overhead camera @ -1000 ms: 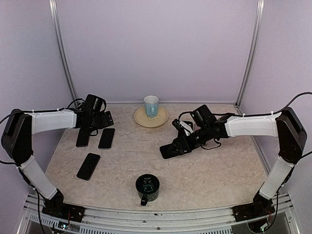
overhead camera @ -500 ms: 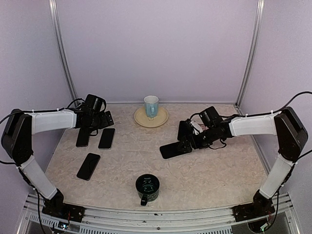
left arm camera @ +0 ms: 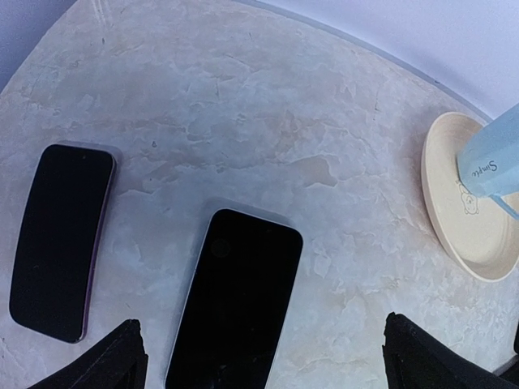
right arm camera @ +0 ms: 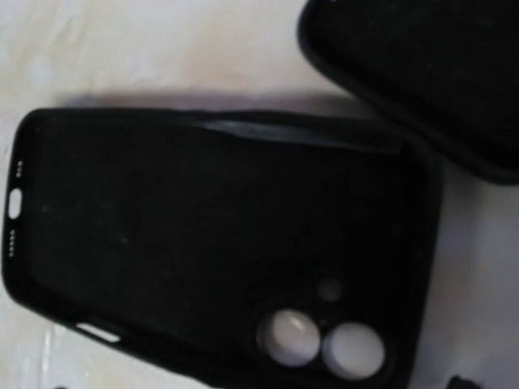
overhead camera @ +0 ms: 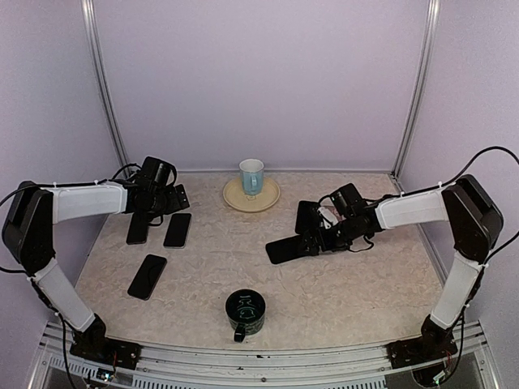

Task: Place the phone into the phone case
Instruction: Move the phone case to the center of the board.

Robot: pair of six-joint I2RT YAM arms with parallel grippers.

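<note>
- 1 dark glazed ceramic mug (overhead camera: 246,312) stands nearest the arm bases, on the pale marbled table (overhead camera: 365,292).
- 3 flat black rectangular phones lie dark face up on the left side. The nearest phone (overhead camera: 147,275) lies alone. Beyond it, the middle phone (overhead camera: 178,230) and the outer phone (overhead camera: 138,228) lie side by side without touching.
- 2 soft black phone cases lie on the right side, well apart from the phones. The near case (overhead camera: 292,249) lies hollow side up, its round camera holes showing in the right wrist view. The far case (overhead camera: 308,216) lies just beyond it; I cannot tell whether the 2 touch.
- 1 round cream plate (overhead camera: 251,196) sits farthest back at centre, with 1 pale blue cup (overhead camera: 251,175) upright on it.
- The right gripper (overhead camera: 319,237) hangs low over the near case's right end. Its jaws are spread fully with nothing between them, and I cannot tell whether it touches the case.
- The left gripper (overhead camera: 160,209) hovers above the outer and middle phones, released wide and empty. In the left wrist view the middle phone lies under the gap between its 2 fingers (left arm camera: 122,361).
</note>
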